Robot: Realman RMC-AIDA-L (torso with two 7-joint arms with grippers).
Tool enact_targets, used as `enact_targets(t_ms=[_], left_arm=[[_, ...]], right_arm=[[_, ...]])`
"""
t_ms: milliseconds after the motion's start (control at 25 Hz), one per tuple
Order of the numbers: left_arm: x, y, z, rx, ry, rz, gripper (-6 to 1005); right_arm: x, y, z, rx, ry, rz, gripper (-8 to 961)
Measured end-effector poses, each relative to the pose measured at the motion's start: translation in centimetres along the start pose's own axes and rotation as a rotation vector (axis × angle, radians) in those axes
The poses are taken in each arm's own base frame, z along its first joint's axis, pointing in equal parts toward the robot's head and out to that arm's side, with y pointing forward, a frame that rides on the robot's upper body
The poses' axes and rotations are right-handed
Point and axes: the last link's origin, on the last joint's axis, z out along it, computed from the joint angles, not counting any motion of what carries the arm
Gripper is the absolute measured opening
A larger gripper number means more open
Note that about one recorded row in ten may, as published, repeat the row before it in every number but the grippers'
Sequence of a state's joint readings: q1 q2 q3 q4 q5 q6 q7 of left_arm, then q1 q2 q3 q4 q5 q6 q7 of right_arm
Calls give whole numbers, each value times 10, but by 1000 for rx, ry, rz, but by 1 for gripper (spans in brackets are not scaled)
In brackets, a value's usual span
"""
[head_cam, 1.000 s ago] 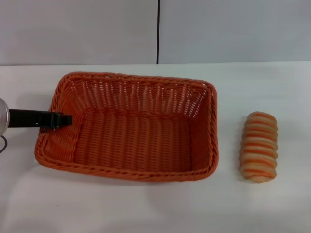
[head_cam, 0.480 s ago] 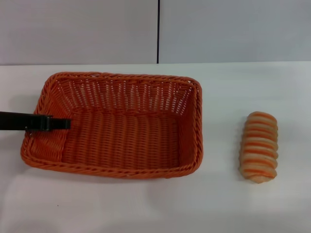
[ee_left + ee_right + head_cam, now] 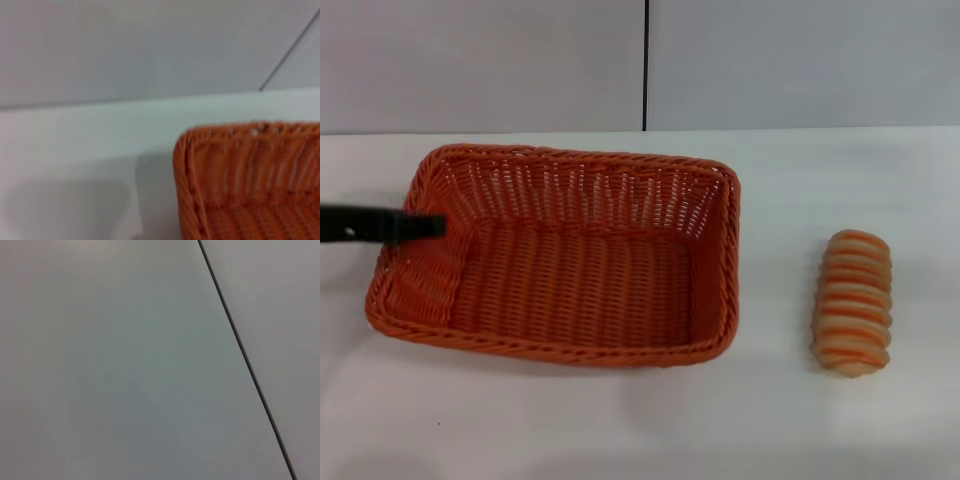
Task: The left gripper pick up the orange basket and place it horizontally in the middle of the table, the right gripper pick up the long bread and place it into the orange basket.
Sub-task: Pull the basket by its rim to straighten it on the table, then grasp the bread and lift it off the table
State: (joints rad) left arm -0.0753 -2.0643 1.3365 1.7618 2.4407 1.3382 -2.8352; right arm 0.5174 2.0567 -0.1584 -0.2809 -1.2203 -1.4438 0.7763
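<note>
The orange basket (image 3: 570, 352) lies lengthwise across the white table (image 3: 620, 430), left of centre, and it is empty. My left gripper (image 3: 435, 226) reaches in from the left edge as a thin black bar, its tip over the basket's left wall. It is seen edge-on. A corner of the basket (image 3: 240, 175) also fills part of the left wrist view. The long bread (image 3: 855, 302), tan with orange stripes, lies on the table to the right of the basket, well apart from it. The right gripper is out of view.
A grey wall with a dark vertical seam (image 3: 645, 65) stands behind the table. The right wrist view shows only that wall and its seam (image 3: 245, 360). Bare tabletop lies between basket and bread.
The basket slid left with the left gripper at its left wall, then stopped. Since then the gripper has risen a little and drawn back left. The bread has not moved.
</note>
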Motion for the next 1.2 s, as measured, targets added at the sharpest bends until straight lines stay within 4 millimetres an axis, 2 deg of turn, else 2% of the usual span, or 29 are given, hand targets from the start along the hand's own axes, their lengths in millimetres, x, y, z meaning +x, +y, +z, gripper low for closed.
enact_targets(t_ms=[160, 360, 560, 600, 640, 680, 760, 840, 880, 960, 1000, 1080, 1120, 1200], left_arm=[[7, -17, -8, 4, 113, 28, 674], [7, -34, -8, -23, 225, 59, 673], [-1, -36, -7, -74, 341, 144, 673], [-4, -37, -7, -88, 370, 158, 673], [-6, -37, -6, -104, 392, 160, 673], [-9, -39, -5, -115, 412, 164, 673], [-17, -42, -3, -155, 476, 165, 673], [-24, -45, -3, -192, 548, 181, 673], [-24, -45, -3, -192, 548, 181, 673], [-29, -47, -2, -206, 578, 194, 673], [-39, -49, 0, -228, 623, 225, 674], [-45, -50, 3, -235, 642, 244, 674], [-48, -50, 4, -237, 664, 257, 674], [-57, -51, 7, -243, 713, 265, 674]], right_arm=[[-3, -7, -3, -28, 55, 6, 642], [-20, -17, -6, -102, 162, 19, 641], [-39, -18, 2, -199, 492, 46, 640], [-43, -19, 4, -194, 566, 43, 640], [-48, -20, 9, -162, 718, 38, 640], [-48, -20, 9, -162, 718, 38, 640], [-54, -18, 16, -142, 847, 14, 639], [-58, -9, 22, -145, 1058, -19, 639], [-58, -9, 22, -145, 1058, -19, 639], [-57, -2, 29, -155, 1191, -29, 638], [-55, 1, 32, -163, 1247, -31, 638], [-46, 9, 39, -188, 1372, -39, 638], [-35, 18, 41, -224, 1470, -30, 637], [-28, 23, 42, -250, 1511, -20, 637]])
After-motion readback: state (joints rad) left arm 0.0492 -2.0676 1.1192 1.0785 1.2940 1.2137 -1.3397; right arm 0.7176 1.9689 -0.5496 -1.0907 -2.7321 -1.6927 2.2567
